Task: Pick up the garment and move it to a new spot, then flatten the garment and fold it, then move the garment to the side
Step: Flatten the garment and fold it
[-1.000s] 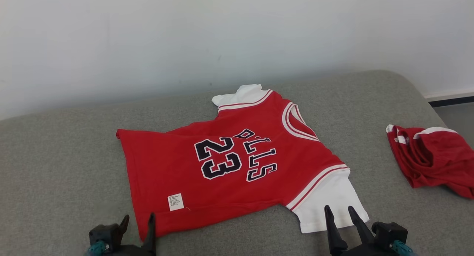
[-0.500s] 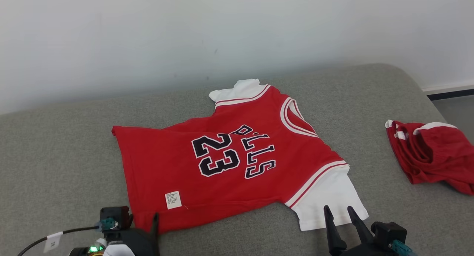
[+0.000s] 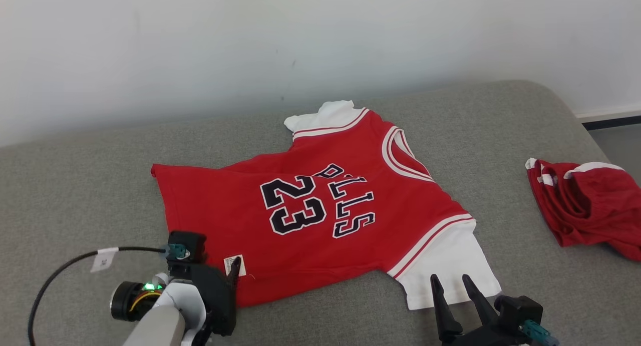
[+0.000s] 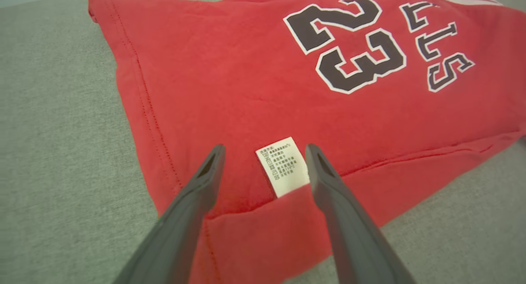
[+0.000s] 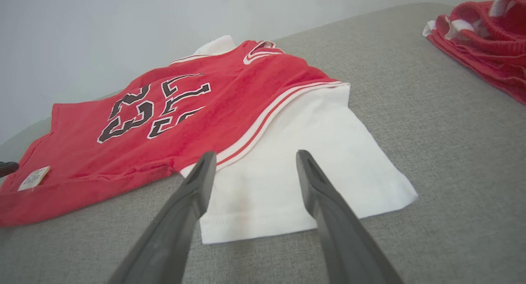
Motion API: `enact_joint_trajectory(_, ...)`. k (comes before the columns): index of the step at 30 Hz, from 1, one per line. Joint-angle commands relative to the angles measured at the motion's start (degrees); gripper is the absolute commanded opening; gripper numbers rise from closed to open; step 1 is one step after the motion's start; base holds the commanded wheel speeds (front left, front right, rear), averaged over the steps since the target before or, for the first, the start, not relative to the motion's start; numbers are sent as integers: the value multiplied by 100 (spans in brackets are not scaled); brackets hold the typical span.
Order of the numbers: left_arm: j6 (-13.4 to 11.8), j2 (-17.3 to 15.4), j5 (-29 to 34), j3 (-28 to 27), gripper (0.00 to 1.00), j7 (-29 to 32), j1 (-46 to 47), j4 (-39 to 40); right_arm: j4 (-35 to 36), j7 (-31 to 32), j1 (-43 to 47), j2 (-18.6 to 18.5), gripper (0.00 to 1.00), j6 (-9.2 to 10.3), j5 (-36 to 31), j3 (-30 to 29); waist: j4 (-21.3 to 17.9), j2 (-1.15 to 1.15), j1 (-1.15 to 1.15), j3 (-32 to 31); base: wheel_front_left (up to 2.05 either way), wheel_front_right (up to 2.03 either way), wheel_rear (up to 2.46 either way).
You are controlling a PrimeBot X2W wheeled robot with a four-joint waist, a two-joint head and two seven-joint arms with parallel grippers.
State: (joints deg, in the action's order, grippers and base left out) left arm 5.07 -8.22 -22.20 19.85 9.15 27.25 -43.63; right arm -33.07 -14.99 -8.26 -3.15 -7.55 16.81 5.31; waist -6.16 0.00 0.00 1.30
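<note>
The place is a plain indoor room; whether home or lab cannot be told. It has a bare white wall (image 3: 320, 35), a dark skirting strip (image 3: 612, 122) at its foot, a grey floor (image 3: 623, 148), and a round-cornered padded surface (image 3: 75, 201) in grey woven fabric, like a mattress.

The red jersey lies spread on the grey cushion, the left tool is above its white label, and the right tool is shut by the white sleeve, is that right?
No. The right tool is open, not shut: the right wrist view shows its two fingers spread apart by the white sleeve. The rest stands.
</note>
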Motion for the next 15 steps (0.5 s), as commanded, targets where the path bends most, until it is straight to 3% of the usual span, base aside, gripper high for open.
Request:
enact_joint_trajectory(1, 29, -110, 16, 25, 100, 140, 125, 3, 0, -24, -26, 0, 100, 15, 15, -6, -27, 0, 0, 36, 0, 0, 0)
enact_joint_trajectory(4, 102, -250, -109, 20, 100, 496, 227, 78, 14, -24, 27, -9, 100, 15, 16, -67, -25, 0, 0, 60, 0, 0, 0)
enact_joint_trajectory(8, 225, -731, -181, 364, 100, 1137, 405, 467, 45, -24, 36, -31, 100, 15, 20, -150, 40, 0, 0, 132, 0, 0, 0)
enact_joint_trajectory(10, 254, -1034, -435, 781, 100, 1523, 463, 887, 63, -24, 16, -29, 100, 15, 7, -181, 68, 0, 0, 169, 0, 0, 0)
enact_joint_trajectory(15, 231, -2160, -1503, 1489, 100, 2386, 467, 1946, 72, -24, -47, -4, 100, 15, 63, -131, 116, 0, 0, 215, 0, 0, 0)
